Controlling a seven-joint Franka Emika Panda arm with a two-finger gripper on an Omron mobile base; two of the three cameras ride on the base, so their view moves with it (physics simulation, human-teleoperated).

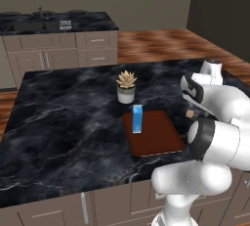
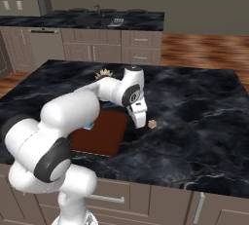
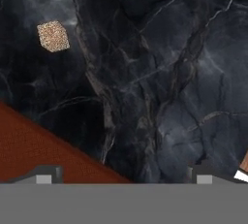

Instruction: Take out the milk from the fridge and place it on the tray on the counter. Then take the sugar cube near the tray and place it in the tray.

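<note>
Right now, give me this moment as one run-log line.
milk: upright on tray | sugar cube: on counter beside tray, untouched | gripper: open, empty, above counter near cube

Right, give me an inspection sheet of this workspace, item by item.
Surface: black marble counter, no spills seen.
Job's things: milk upright on the tray, near its left edge; sugar cube on the counter right of the tray, apart from it.
Clutter: potted succulent behind the tray.
Grippers: gripper above the counter between tray and cube, open, holding nothing.
Cables: nothing seen.
Surroundings: far counter with sink, wood floor.
</note>
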